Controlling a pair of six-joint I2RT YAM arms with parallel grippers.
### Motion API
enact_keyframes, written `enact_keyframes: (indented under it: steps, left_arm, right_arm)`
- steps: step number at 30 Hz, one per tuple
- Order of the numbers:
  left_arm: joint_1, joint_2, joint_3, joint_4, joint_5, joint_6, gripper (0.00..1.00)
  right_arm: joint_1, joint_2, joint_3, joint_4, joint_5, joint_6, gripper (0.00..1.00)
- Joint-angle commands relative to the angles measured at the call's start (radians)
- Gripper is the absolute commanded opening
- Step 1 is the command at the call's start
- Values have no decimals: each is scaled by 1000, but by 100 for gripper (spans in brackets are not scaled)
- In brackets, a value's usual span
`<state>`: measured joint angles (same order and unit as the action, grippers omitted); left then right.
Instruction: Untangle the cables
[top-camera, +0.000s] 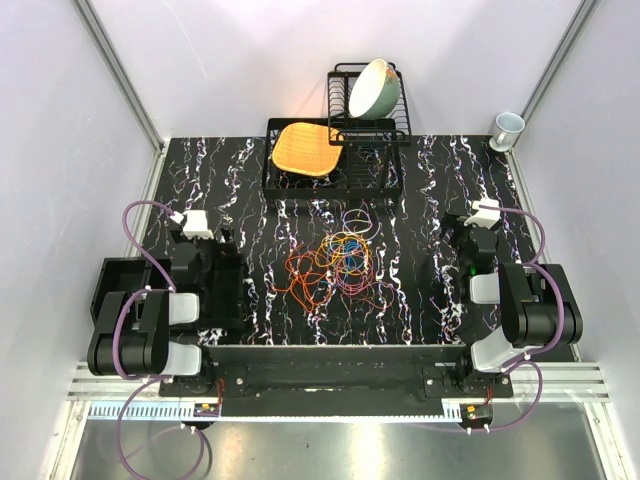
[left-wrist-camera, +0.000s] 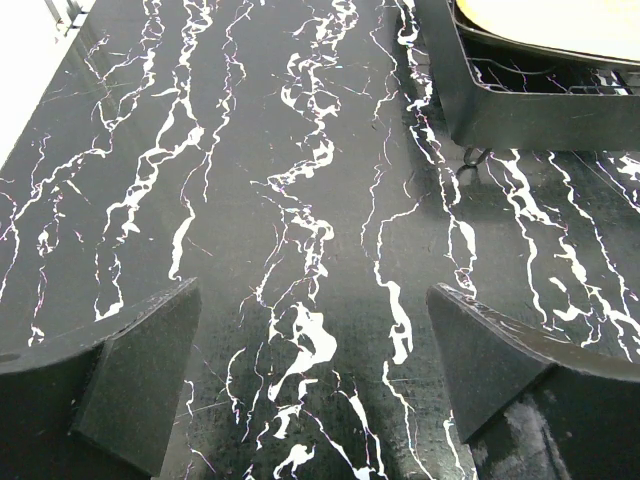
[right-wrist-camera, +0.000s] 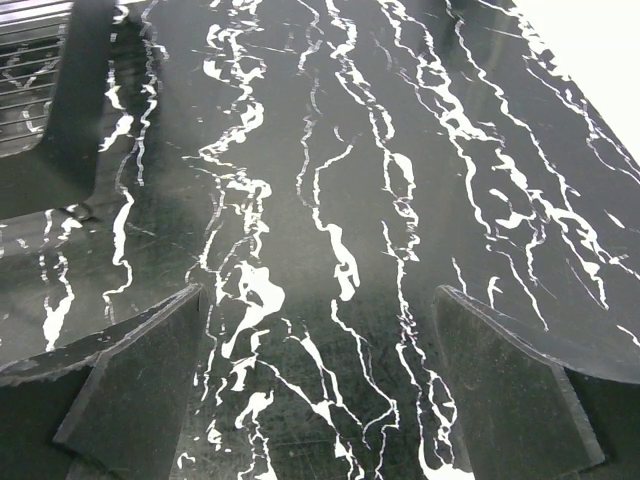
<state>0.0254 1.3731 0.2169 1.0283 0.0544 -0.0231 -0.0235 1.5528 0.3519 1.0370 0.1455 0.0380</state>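
Observation:
The cables (top-camera: 338, 262) lie as a loose tangle of thin orange-red, yellow, blue and purple loops in the middle of the black marbled table (top-camera: 250, 200). They show only in the top view. My left gripper (top-camera: 196, 232) rests at the table's left side, open and empty, well left of the tangle. In the left wrist view its jaws stand wide apart (left-wrist-camera: 312, 375) over bare table. My right gripper (top-camera: 483, 222) rests at the right side, open and empty, well right of the tangle. In the right wrist view its jaws stand wide apart (right-wrist-camera: 320, 375) over bare table.
A black dish rack (top-camera: 375, 110) stands at the back centre with a green-white bowl (top-camera: 373, 88) and an orange woven plate (top-camera: 304, 148) on its tray; its edge shows in the left wrist view (left-wrist-camera: 520, 105). A pale mug (top-camera: 506, 130) stands at the back right.

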Motion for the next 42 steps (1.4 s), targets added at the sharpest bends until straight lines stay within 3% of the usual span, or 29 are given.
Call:
enact_keyframes:
  steps: [1, 24, 26, 27, 34, 37, 42]
  left_arm:
    - [2, 0, 27, 56, 4, 17, 99]
    - [1, -15, 25, 37, 16, 17, 99]
    - [2, -100, 71, -72, -17, 12, 99]
    - [1, -136, 105, -250, -28, 5, 99]
    - [-61, -354, 432, -853, -139, -121, 99]
    - [-67, -368, 651, -1158, -122, -211, 99]
    - [-62, -420, 861, -1543, -113, -507, 99]
  right_arm:
    - [-1, -2, -10, 75, -38, -24, 100]
    - [-1, -3, 7, 41, -44, -29, 100]
    - [-3, -2, 7, 40, -43, -27, 100]
    - [-3, -3, 9, 40, -44, -27, 100]
    - [-3, -3, 9, 38, -46, -30, 100]
    - [-3, -2, 7, 40, -46, -30, 100]
    - [-1, -3, 9, 37, -46, -30, 99]
